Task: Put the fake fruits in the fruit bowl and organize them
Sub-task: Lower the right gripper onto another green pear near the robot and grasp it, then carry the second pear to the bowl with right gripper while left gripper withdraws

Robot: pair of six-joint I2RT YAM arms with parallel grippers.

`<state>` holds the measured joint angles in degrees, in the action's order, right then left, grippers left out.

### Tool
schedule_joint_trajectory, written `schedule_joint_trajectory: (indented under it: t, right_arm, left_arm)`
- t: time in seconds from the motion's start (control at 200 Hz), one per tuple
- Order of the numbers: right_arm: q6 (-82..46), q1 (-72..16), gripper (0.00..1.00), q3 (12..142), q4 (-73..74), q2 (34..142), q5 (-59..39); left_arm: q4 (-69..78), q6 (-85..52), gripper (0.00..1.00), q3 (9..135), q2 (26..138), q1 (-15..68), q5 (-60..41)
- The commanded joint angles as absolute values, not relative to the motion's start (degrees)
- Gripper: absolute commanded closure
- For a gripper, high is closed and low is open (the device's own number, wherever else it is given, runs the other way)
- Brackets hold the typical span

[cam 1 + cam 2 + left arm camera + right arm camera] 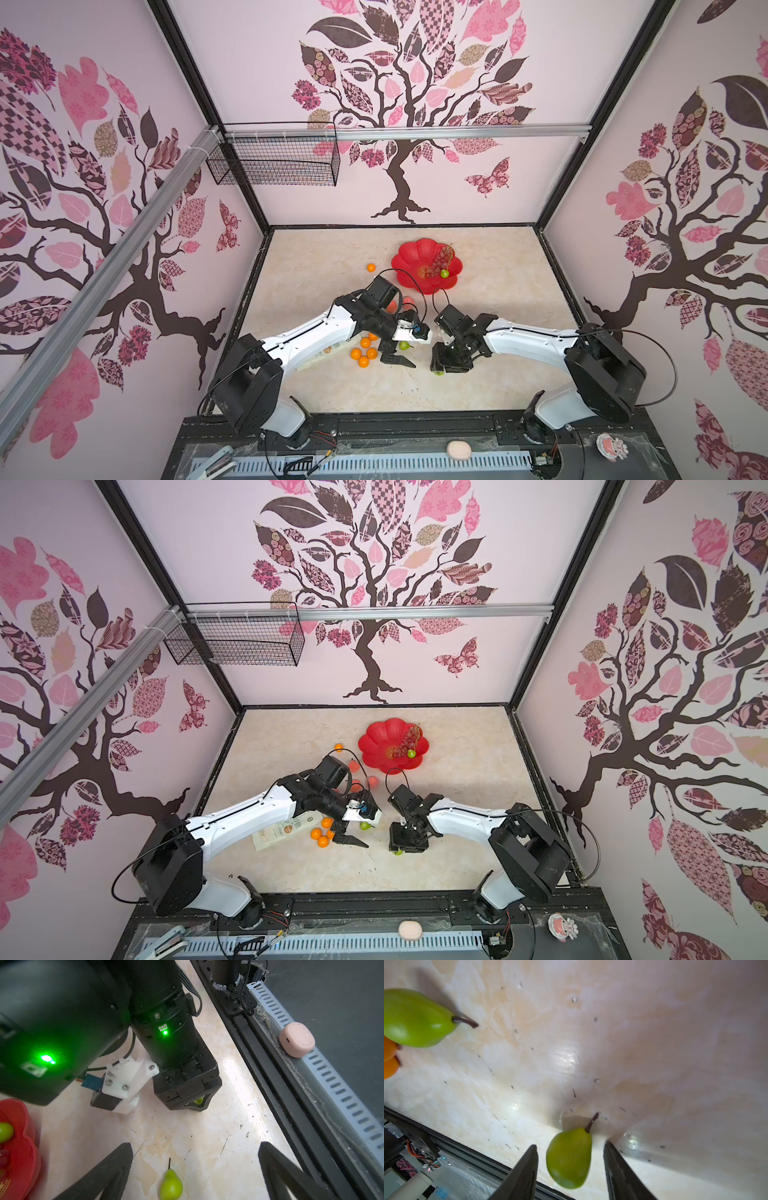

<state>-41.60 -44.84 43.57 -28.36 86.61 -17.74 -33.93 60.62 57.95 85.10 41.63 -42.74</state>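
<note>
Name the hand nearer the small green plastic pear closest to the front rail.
Right. The right hand has its open fingers either side of the small green plastic pear, not touching; the left hand stands apart, open above a second green pear.

Green pear [569,1157], orange oranges [356,354], glossy red bowl [411,257], cream marbled tabletop [498,365], black fingers [525,1174], pink tree-patterned walls [540,166]

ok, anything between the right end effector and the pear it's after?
Nothing visible. The pear lies on the table, already between the open fingers of the right end effector, with a gap on each side; it is not gripped yet.
</note>
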Motion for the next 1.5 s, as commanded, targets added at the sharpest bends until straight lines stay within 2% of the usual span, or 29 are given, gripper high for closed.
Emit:
schedule_joint_trajectory:
  t: [0.0,0.67,1.08,1.25,1.495]
  right_arm:
    - [-41.31,-45.07,0.48,44.82,-28.65,88.24,-17.84]
    - [-41.39,-45.06,0.63,45.17,-29.04,88.29,-15.64]
    - [-41.92,-44.92,0.65,47.50,-29.03,85.62,-13.48]
    - [-39.38,-41.37,0.65,48.91,-31.08,83.62,-13.62]
    - [-33.47,-31.86,0.65,55.70,-35.70,80.81,-13.18]
  left_arm:
    - [-34.33,61.28,0.02,57.18,84.59,41.66,-43.94]
    - [-35.34,60.77,0.02,58.10,84.63,41.15,-45.35]
    - [-32.85,56.63,0.02,58.75,84.09,41.05,-45.69]
    - [-27.05,50.25,0.02,59.15,83.43,39.78,-46.70]
    - [-11.75,38.55,0.02,55.45,81.58,39.21,-40.63]
